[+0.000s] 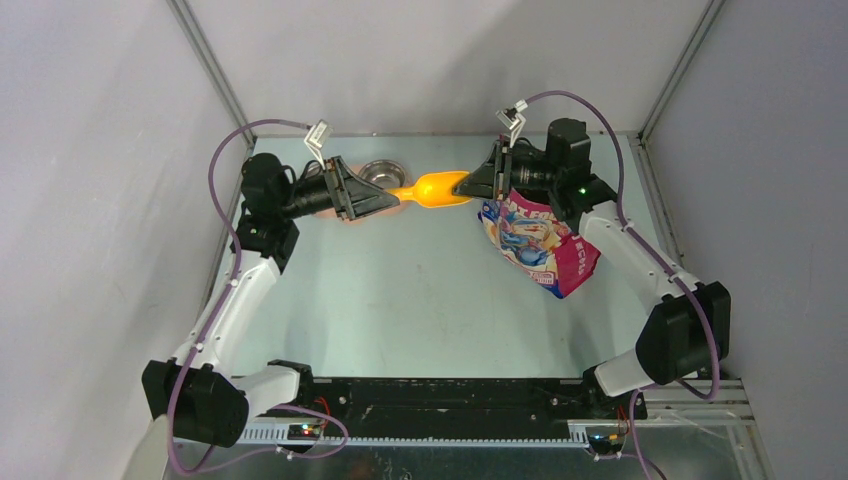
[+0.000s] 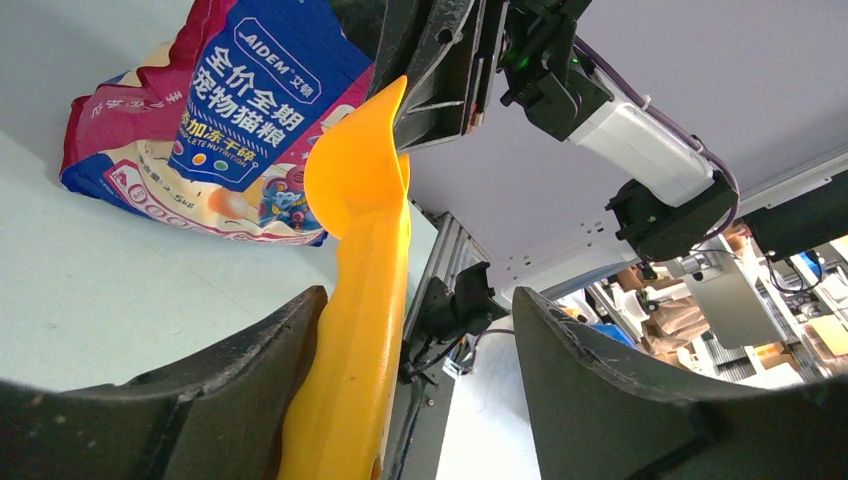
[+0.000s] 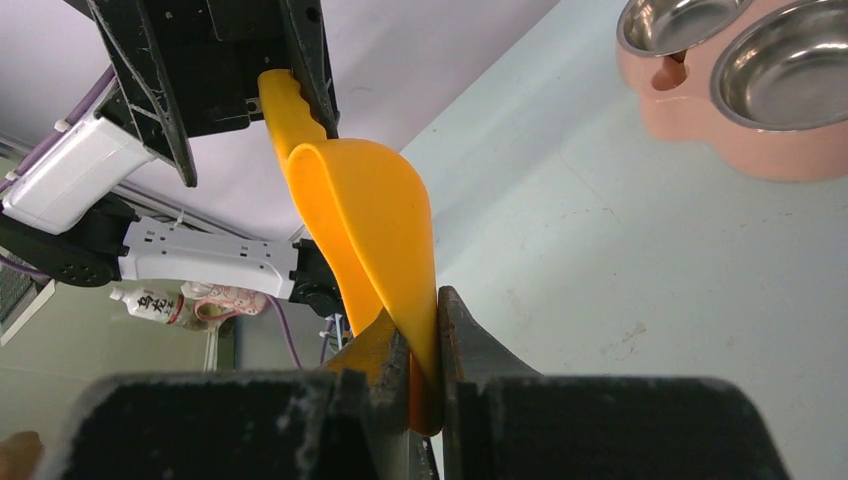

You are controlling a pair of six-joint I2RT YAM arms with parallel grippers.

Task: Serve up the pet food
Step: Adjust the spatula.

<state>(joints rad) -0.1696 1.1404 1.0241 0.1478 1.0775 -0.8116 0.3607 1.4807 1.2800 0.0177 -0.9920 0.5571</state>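
The orange plastic scoop (image 1: 435, 188) hangs in the air between my two grippers, above the back of the table. My right gripper (image 1: 464, 185) is shut on the rim of the scoop's bowl (image 3: 365, 210), which is pinched between its fingers (image 3: 425, 320). My left gripper (image 1: 392, 204) is open around the scoop's handle (image 2: 360, 300). The handle rests against one finger (image 2: 250, 350) and the other finger stands apart. The scoop's bowl looks empty. The blue, pink and red cat food bag (image 1: 540, 245) lies below the right arm and also shows in the left wrist view (image 2: 230, 130). No kibble is in view.
The pink double feeder with steel bowls (image 3: 700, 125) stands at the back of the table, partly behind my left gripper, one bowl (image 1: 377, 171) showing from above. Both bowls look empty. Grey walls close in the table on three sides.
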